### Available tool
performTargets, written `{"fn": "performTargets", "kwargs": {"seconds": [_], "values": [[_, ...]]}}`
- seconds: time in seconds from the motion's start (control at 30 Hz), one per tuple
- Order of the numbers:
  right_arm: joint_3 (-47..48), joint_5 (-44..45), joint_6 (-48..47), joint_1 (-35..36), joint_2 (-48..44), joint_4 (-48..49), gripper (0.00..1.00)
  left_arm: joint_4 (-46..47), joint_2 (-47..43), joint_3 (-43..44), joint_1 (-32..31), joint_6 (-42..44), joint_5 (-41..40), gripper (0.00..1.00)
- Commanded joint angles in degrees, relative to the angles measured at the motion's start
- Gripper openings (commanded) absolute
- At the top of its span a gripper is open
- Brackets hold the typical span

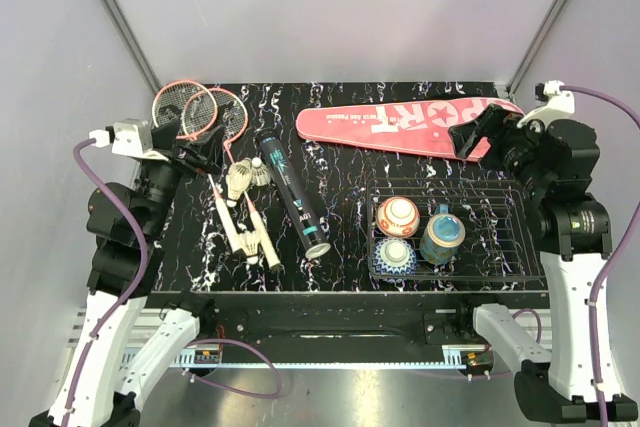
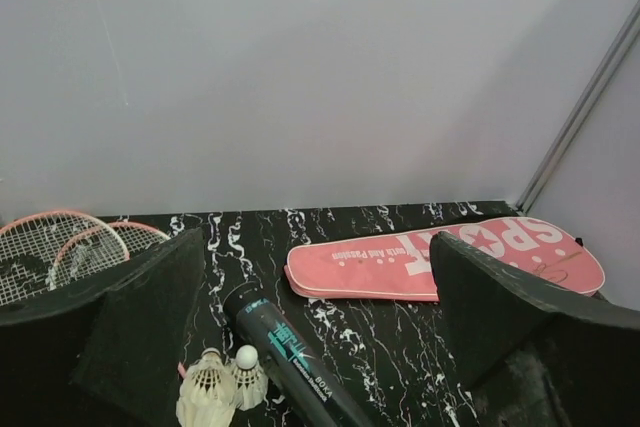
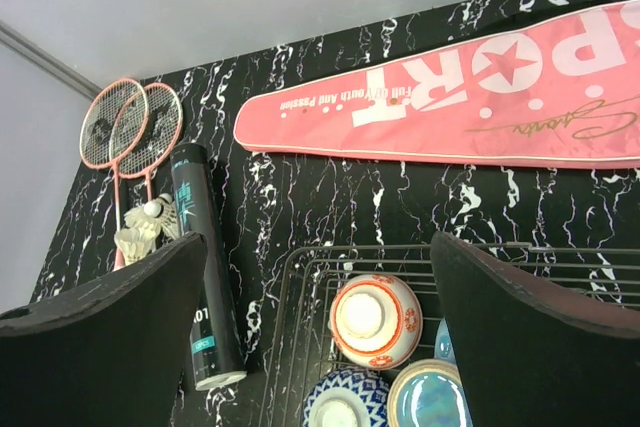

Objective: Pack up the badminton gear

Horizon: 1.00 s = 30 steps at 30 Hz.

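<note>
Black wire basket (image 1: 505,242), just below the right gripper (image 3: 318,245), holds two patterned bowls (image 1: 398,215) and a cup (image 1: 442,237). Pink cover (image 1: 400,122) lies flat just beyond that gripper. Rackets (image 1: 200,112), shuttlecocks (image 1: 245,179) and black tube (image 1: 292,192) lie loose beneath and ahead of the left gripper (image 2: 315,239). Both grippers are spread, gripping nothing.

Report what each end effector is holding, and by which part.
Nothing is held: the left end effector and the right end effector both stand open and empty.
</note>
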Motion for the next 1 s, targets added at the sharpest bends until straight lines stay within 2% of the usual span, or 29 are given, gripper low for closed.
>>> {"fn": "performTargets", "kwargs": {"seconds": [0.0,0.13,0.17,0.27,0.33,0.4,0.47,0.53,0.7,0.9,0.97], "values": [[5.1,1.6,-0.4,3.4,6.0,-1.7,1.00,4.5,-2.3,-2.2,0.4,0.5,-2.2,0.99],[8.1,4.2,1.1,14.0,13.9,-0.8,1.00,4.3,-2.7,-3.7,0.2,-0.7,-5.1,0.99],[8.3,7.9,1.7,20.2,15.7,0.5,1.00,4.1,-2.7,-3.7,0.3,-1.2,-7.4,0.99],[11.0,11.7,3.1,27.2,25.7,2.0,1.00,2.8,-3.2,-4.2,0.3,-1.9,-14.8,0.99],[11.7,10.8,4.1,32.2,33.3,4.5,1.00,1.6,-3.5,-4.5,0.2,-2.1,-19.7,0.99],[9.7,5.6,4.9,35.4,39.1,13.0,1.00,0.8,-4.3,-4.7,0.3,-2.5,-25.9,0.99],[9.0,3.2,5.5,37.3,42.5,20.0,1.00,0.8,-5.2,-5.3,0.3,-2.9,-28.5,0.99],[11.5,2.8,4.4,39.5,48.9,20.9,1.00,1.4,-5.5,-6.0,0.1,-3.2,-28.4,0.99],[26.8,10.2,-0.7,43.8,65.1,10.9,1.00,1.4,-4.2,-5.9,0.0,-4.1,-25.1,0.99],[32.4,11.7,3.3,44.6,73.3,8.9,1.00,1.1,-3.6,-5.4,0.0,-5.0,-22.9,0.99],[33.5,8.6,6.0,43.9,75.0,8.4,1.00,1.1,-3.5,-5.4,0.0,-5.2,-22.2,0.99]]}}
